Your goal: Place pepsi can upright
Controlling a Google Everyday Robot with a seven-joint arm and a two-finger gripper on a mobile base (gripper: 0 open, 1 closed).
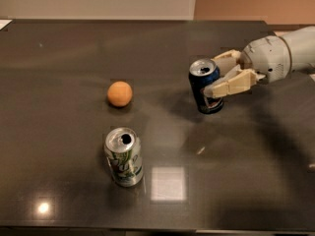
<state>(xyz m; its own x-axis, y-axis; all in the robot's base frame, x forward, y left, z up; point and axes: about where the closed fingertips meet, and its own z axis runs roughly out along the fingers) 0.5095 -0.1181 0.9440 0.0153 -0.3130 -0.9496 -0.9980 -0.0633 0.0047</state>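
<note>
While the hand [214, 77] is closed on the pepsi can [198, 87], with one finger on each side of the body, the placing step is in hand and release has not yet taken place. The arm reaches in from the right edge of the counter [74, 48].

The pepsi can sits right of the counter's middle, in the half nearer the far edge. It is close to upright, opened end on top, and the top leans slightly toward the left edge. Its base is still clear of the surface; it has not yet touched the counter.

Next move, as judged:
1. Bring the can fully vertical.
2. Seat the base flat on the counter.
3. Open the fingers evenly, so that neither one pushes the can over.
4. Withdraw toward the right edge, along the arm's own line.

Open room is good. The right edge and the far edge are both well apart from the can, so a small slide on release should not carry it off. An orange [119, 93] lies left of the middle, well apart from the hand. A silver-and-green can [123, 156] stands toward the near edge, left of centre, also well apart. Neither lies on the withdrawal path.
</note>
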